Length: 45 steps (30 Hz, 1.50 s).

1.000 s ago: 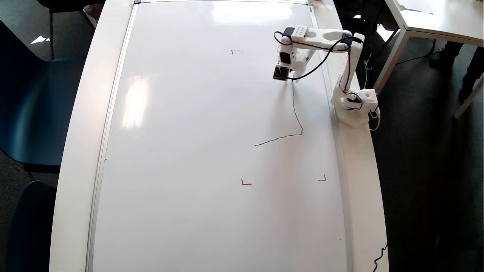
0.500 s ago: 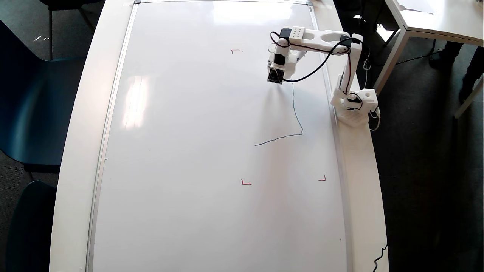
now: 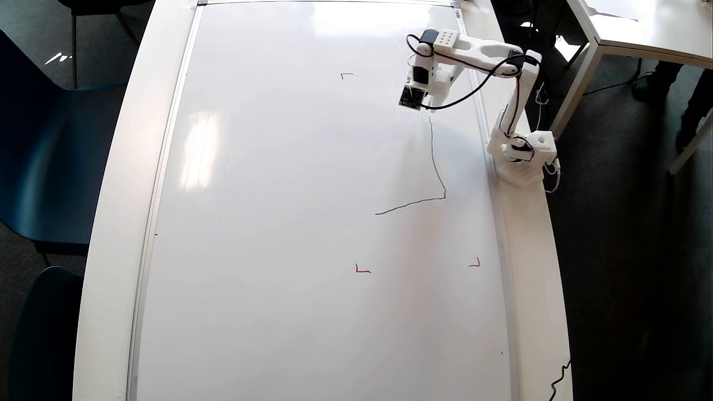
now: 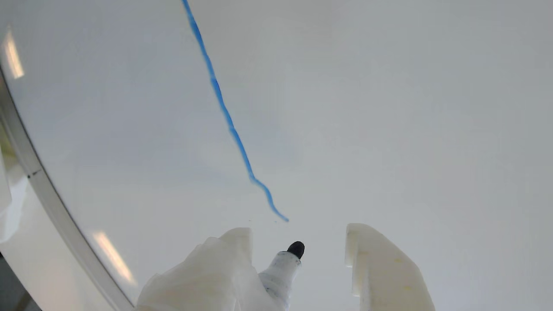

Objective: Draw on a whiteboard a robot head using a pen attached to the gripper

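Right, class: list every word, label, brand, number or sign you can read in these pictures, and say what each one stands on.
No readable words, numbers or brands in either view.
Red corner marks on the whiteboard: signs only, not letters.
Blue line near the pen: a drawn stroke, not writing.
The gripper carries no label.

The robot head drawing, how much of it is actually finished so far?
Barely started. Done: the whiteboard bears only one bent blue line, two sides at most. In hand: the pen at the gripper sits just past the line's end. Left: the remaining outline, three inner squares, and the stalk.
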Each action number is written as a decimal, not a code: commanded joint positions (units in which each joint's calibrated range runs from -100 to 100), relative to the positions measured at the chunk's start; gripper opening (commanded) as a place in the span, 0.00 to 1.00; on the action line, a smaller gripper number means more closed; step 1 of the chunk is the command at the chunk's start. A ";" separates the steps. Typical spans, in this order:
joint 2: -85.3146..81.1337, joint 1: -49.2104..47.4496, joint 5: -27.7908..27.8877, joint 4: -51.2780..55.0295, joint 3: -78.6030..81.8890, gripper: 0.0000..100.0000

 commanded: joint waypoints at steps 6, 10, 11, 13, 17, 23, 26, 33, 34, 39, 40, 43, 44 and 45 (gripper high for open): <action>-2.44 2.31 0.18 0.66 8.70 0.15; -2.36 3.20 0.24 -0.38 10.15 0.15; -2.36 3.12 0.72 -0.90 10.06 0.15; -2.36 3.20 1.68 -3.16 9.60 0.15; -2.36 3.93 2.11 -4.20 8.79 0.15; -2.36 3.86 2.65 -6.20 8.79 0.15; -1.94 3.71 3.19 -8.20 8.79 0.15; 4.10 3.42 3.19 -10.37 7.43 0.15; 4.60 3.42 3.19 -11.24 7.33 0.15; 7.54 0.40 3.19 -13.07 3.34 0.15; 8.46 -1.08 3.13 -13.15 1.71 0.15; 10.05 -3.58 2.97 -13.24 -1.02 0.15; 11.14 -5.13 2.81 -13.85 -2.83 0.15; 11.65 -5.64 2.81 -14.37 -3.65 0.15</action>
